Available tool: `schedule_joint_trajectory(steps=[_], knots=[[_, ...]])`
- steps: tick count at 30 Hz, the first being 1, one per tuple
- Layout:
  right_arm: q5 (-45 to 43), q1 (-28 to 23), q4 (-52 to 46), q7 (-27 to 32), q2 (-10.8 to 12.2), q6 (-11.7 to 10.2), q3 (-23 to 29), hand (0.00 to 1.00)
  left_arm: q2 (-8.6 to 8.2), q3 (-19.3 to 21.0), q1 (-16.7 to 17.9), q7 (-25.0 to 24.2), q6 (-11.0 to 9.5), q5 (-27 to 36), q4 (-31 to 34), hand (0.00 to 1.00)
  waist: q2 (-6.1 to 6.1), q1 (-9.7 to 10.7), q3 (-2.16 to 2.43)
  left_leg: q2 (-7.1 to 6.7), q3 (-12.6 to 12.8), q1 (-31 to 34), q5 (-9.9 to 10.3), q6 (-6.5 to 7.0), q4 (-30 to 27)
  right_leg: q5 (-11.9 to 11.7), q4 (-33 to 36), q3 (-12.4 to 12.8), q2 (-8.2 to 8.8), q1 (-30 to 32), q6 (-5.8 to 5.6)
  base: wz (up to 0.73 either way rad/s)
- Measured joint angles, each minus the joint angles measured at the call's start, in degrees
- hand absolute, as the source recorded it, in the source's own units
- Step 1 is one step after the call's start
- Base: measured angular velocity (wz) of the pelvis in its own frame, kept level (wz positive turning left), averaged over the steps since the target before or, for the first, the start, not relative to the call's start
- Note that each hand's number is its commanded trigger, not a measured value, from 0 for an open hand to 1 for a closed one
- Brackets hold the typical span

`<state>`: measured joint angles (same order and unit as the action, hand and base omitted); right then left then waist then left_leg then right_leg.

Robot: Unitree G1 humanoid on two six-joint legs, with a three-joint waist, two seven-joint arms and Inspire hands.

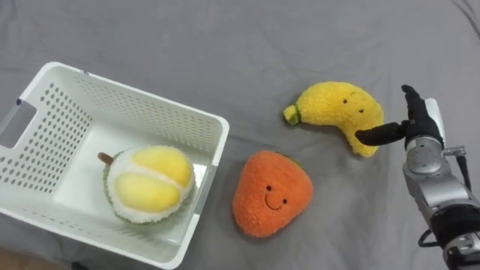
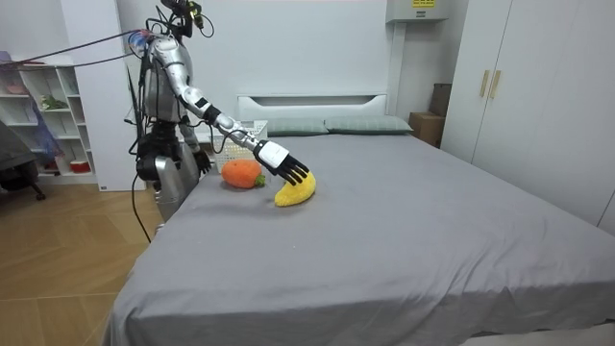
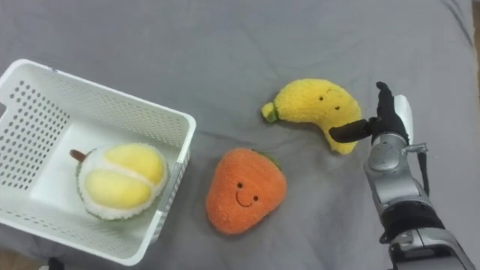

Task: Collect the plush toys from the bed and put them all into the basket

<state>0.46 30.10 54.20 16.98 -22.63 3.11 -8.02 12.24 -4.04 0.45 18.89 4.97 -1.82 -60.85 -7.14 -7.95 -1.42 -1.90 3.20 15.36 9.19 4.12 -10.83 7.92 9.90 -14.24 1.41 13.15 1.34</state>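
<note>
Fingers of the right hand (image 1: 418,126) were straight and spread, grasping nothing, at the right edge of the frame, with the dark thumb reaching the lower end of the yellow banana toy (image 1: 337,109). An orange plush with a smiling face (image 1: 270,193) lay at lower centre on the grey bed (image 1: 225,45). At lower left, the white basket (image 1: 150,97) held a durian toy (image 1: 150,184).

Bare bed (image 1: 225,37) lies beyond the banana plush (image 1: 339,111); the orange plush (image 1: 270,193) sits nearer.
</note>
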Motion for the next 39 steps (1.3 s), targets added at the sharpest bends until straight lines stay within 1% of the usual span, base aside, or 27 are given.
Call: schedule_joint_trajectory(steps=[1, 3, 5, 8, 9, 11, 12, 13, 15, 16, 21, 27, 30, 31, 32, 35, 37, 39], knots=[[0.15, 0.01, 0.31, 0.11, 0.0, 0.0, -0.03, 0.0, 0.0, -0.66, -0.05, -0.06, 0.0, 0.0, -0.01, 0.0, 0.01, -0.19, -0.15, -0.01, -0.26, 0.09, 0.0, 0.0, 0.02, 0.0, -0.02, -0.11, 0.01, 0.03, 0.0, 0.1], [0.25, 0.6, 1.41, 0.45, 0.0, 0.0, -1.05, 0.0, -0.05, -0.74, -0.06, -0.47, -0.01, 0.03, -0.02, 0.0, 0.03, -0.58, -0.25, -0.01, -0.27, 0.12, 0.0, -0.01, 0.11, 0.0, -0.14, -0.05, 0.0, 0.03, 0.0, 0.02], [0.25, 1.29, 1.76, 0.51, 0.01, -0.09, -2.39, 0.0, -0.04, -0.75, -0.27, -0.46, -0.04, 0.05, -0.05, 0.0, 0.09, -0.58, -0.56, -0.02, -0.26, 0.23, 0.0, -0.01, 0.14, 0.0, -0.19, -0.06, 0.0, 0.09, 0.0, 0.0], [0.25, 2.42, 3.49, 0.49, 0.02, -0.14, -2.68, 0.0, 0.03, -1.38, -1.09, -0.39, -0.62, 0.02, -0.48, 0.0, 0.13, -0.76, -0.6, -0.04, -0.5, 1.01, -0.01, -0.01, 0.12, 0.0, -0.02, -0.11, 0.0, 0.94, 0.0, 0.0], [0.27, 2.5, 3.79, 0.47, 0.02, -0.31, -2.68, 0.0, 0.0, -1.81, -1.5, -0.38, -1.12, -0.04, -1.02, 0.0, 0.14, -0.9, -0.61, -0.05, -0.64, 1.25, -0.01, -0.01, 0.12, 0.0, 0.07, -0.11, 0.0, 1.26, 0.0, -0.04], [0.29, 2.52, 4.72, 0.39, 0.02, -0.64, -2.66, 0.0, -0.19, -1.9, -1.77, -0.38, -1.45, -0.05, -1.41, 0.0, 0.17, -1.78, -0.63, 0.02, -1.08, 1.23, -0.02, -0.01, 0.12, 0.03, 0.88, -0.07, -0.01, 1.83, -0.02, -0.08], [0.25, 2.57, 5.22, 0.39, 0.02, -0.73, -2.67, 0.0, -0.19, -1.94, -2.09, -0.38, -1.57, 0.01, -1.73, 0.0, 0.39, -2.11, -0.78, -0.03, -2.21, 1.17, -0.03, -0.04, 0.11, 0.02, 1.07, -0.14, -0.02, 1.83, -0.02, -0.05], [0.24, 2.65, 5.45, 0.39, 0.02, -0.78, -2.68, 0.0, -0.16, -1.94, -2.25, -0.37, -1.6, 0.01, -1.98, 0.0, 0.44, -2.25, -0.82, -0.05, -2.23, 1.18, -0.03, -0.04, 0.12, 0.02, 1.03, -0.09, -0.01, 1.83, -0.02, 0.0], [-0.89, 3.36, 6.56, 0.4, 0.01, -0.93, -3.2, 0.0, -0.17, -1.95, -2.41, -0.37, -1.87, 0.02, -2.35, 0.0, 0.71, -2.76, -1.07, -0.13, -2.14, 1.25, -0.03, -0.04, 0.18, 0.02, 0.81, -0.22, 0.05, 1.82, -0.02, -0.04], [-1.15, 3.86, 7.52, 0.4, 0.01, -1.42, -3.39, 0.0, -0.17, -1.95, -2.41, -0.37, -2.08, 0.02, -2.35, 0.0, 0.84, -2.92, -1.15, -0.15, -2.1, 1.3, -0.03, -0.04, 0.2, 0.02, 0.72, -0.24, 0.06, 1.82, -0.02, 0.0], [-1.27, 4.51, 8.37, 0.43, 0.01, -1.94, -3.62, 0.0, -0.19, -1.93, -2.41, -0.38, -2.78, 0.02, -2.89, 0.0, 0.96, -3.44, -1.28, -0.15, -2.11, 1.39, -0.03, -0.04, 0.21, 0.02, 0.68, -0.43, 0.07, 1.84, -0.02, 0.0], [-1.28, 5.34, 10.27, 1.64, 0.01, -3.93, -3.68, 0.0, -0.17, -1.94, -2.42, -0.39, -3.1, -0.02, -3.34, 0.0, 1.16, -3.52, -1.41, -0.25, -3.03, 1.68, -0.05, -0.06, 0.12, 0.02, 0.69, -2.18, 0.23, 1.81, -0.02, 0.05], [-1.27, 7.22, 13.03, 3.06, -0.28, -3.91, -4.45, 0.0, 0.09, -3.15, -2.41, -0.37, -3.32, -0.01, -3.33, 0.0, 1.31, -3.55, -1.5, -0.59, -3.82, 2.79, -0.47, -0.06, -0.03, 0.02, 0.68, -3.06, 0.51, 2.52, -0.02, 0.15], [-1.28, 7.53, 13.16, 3.58, -0.52, -3.95, -4.74, 0.47, 0.09, -3.48, -2.42, -0.33, -3.32, 0.0, -3.3, 0.0, 1.44, -3.55, -1.58, -0.67, -4.09, 3.21, -0.57, -0.05, -0.02, 0.02, 0.68, -3.19, 0.57, 2.85, -0.02, 0.14], [-1.27, 7.64, 13.22, 3.81, -0.58, -3.96, -4.84, 1.0, 0.1, -3.71, -2.41, -0.32, -3.33, 0.01, -3.3, 0.0, 1.47, -3.63, -1.61, -0.68, -4.13, 3.38, -0.63, -0.04, -0.02, 0.02, 0.72, -3.19, 0.59, 3.02, -0.02, 0.09], [-1.2, 8.16, 13.29, 4.56, -1.43, -4.34, -5.54, 1.0, 0.03, -4.1, -2.42, -0.29, -3.53, 0.02, -3.28, 0.0, 1.53, -4.76, -1.64, -0.81, -4.27, 4.53, -0.76, -0.02, -0.13, 0.02, 0.72, -3.33, 0.69, 4.04, -0.01, 0.02], [-1.25, 8.2, 13.34, 5.45, -2.72, -4.34, -6.44, 1.0, 0.02, -4.2, -2.38, -0.28, -3.74, 0.12, -3.24, 0.0, 1.98, -5.28, -1.8, -0.9, -5.16, 5.13, -0.78, -0.03, -0.5, 0.02, 0.91, -4.32, 0.8, 4.27, -0.01, 0.16], [-1.21, 8.2, 13.44, 5.97, -3.73, -4.37, -6.56, 1.0, 0.02, -5.01, -2.35, -0.14, -3.73, 0.13, -3.23, 0.0, 2.22, -6.0, -1.88, -0.9, -5.69, 5.13, -0.81, -0.04, -0.53, 0.02, 1.04, -4.71, 0.82, 4.32, -0.02, 0.11]])
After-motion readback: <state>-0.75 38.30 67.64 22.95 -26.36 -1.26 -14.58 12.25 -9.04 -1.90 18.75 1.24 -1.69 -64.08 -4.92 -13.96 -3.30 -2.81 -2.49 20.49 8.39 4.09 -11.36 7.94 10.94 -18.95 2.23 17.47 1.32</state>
